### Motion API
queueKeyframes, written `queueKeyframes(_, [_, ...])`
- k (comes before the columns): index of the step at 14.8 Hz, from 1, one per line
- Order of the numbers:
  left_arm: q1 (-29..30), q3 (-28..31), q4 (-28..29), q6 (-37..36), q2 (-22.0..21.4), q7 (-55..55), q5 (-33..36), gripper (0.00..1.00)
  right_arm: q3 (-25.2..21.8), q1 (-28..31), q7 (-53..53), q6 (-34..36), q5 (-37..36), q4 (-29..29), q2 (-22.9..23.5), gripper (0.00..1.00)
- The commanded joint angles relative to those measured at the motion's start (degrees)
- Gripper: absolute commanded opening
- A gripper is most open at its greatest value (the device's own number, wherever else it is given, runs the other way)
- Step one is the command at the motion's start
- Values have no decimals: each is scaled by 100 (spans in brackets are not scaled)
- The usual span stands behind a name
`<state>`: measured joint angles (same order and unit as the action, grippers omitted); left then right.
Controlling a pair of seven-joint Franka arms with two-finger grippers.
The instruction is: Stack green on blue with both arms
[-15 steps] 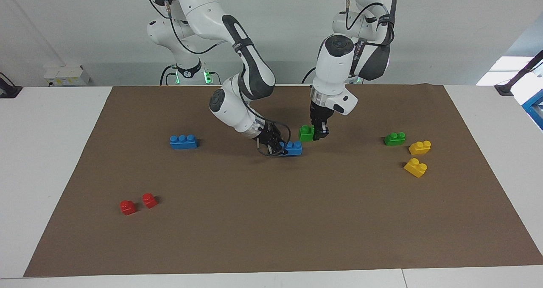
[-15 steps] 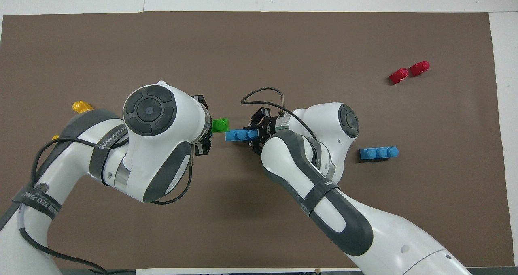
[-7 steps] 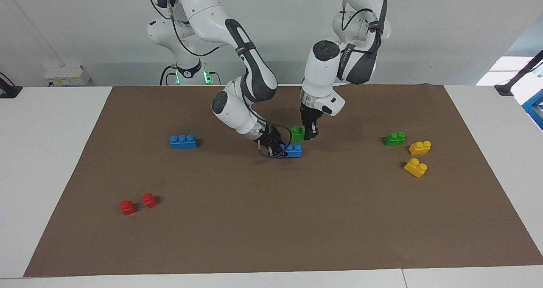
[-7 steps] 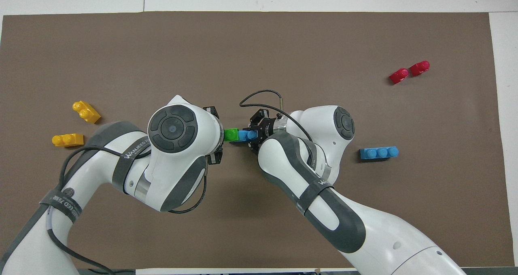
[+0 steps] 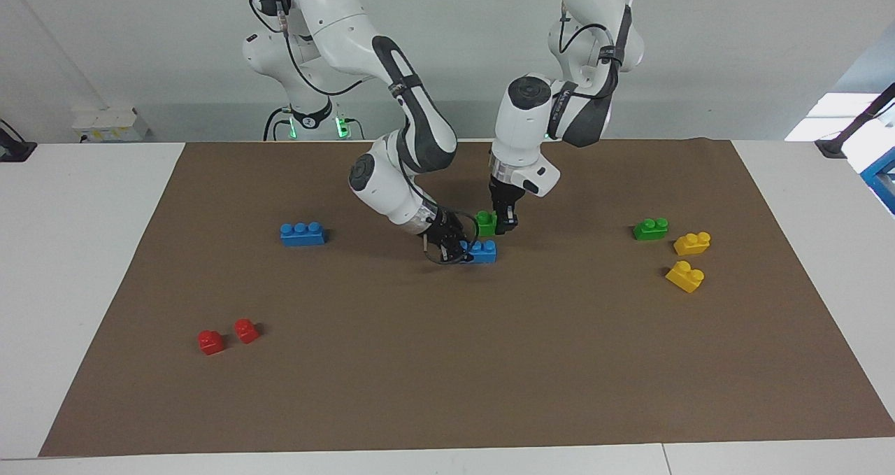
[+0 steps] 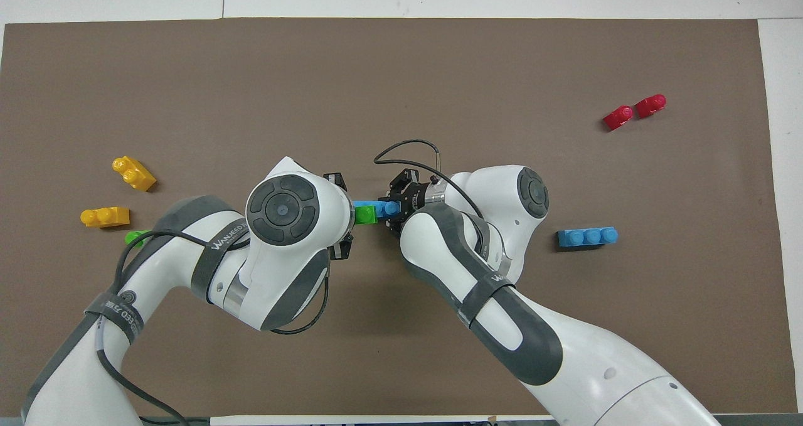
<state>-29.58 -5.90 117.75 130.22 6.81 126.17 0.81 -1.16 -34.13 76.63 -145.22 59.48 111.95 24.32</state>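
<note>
The left gripper (image 5: 505, 224) is clamping the green brick (image 5: 485, 222) over the blue brick (image 5: 482, 251), which the right gripper (image 5: 453, 245) is pinching; next, pressing studs together squarely.

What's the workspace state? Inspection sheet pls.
Surface: brown mat on a white table.
Job's things: held green brick over held blue brick, mid-mat, a gap between them; spare blue brick toward the right arm's end; spare green brick toward the left arm's end.
Clutter: two yellow bricks beside the spare green; two red bricks farthest from the robots.
Grippers: left gripper shut on green brick; right gripper shut on blue brick.
Cables: black loop at the right wrist.
Surroundings: white wall.
</note>
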Motion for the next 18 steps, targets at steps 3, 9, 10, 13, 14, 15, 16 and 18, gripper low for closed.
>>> queueKeyframes(3, [-83, 80, 134, 433, 110, 119, 226, 0, -7, -50, -192, -296, 257, 20, 82, 0])
queueKeyframes(9, [-92, 89, 72, 574, 339, 128, 323, 0, -7, -76, -192, -341, 310, 29, 82, 0])
queueKeyframes(10, [-83, 89, 55, 583, 348, 136, 332, 0, -7, -76, -192, -341, 319, 29, 82, 0])
queueKeyframes(13, [-92, 89, 46, 706, 409, 145, 403, 0, -7, -76, -192, -341, 319, 38, 82, 0])
queueKeyframes(14, [-92, 89, -24, 706, 548, 154, 446, 0, -7, -76, -192, -341, 319, 29, 82, 0])
queueKeyframes(15, [-118, 89, -103, 715, 680, 206, 577, 0, -7, -76, -192, -341, 319, 29, 82, 0])
queueKeyframes(16, [-179, 89, -164, 759, 821, 389, 744, 0, -7, -76, -192, -341, 319, 38, 82, 0])
queueKeyframes(18, [-171, 80, -191, 838, 866, 505, 938, 0, -7, -76, -192, -341, 319, 38, 82, 0])
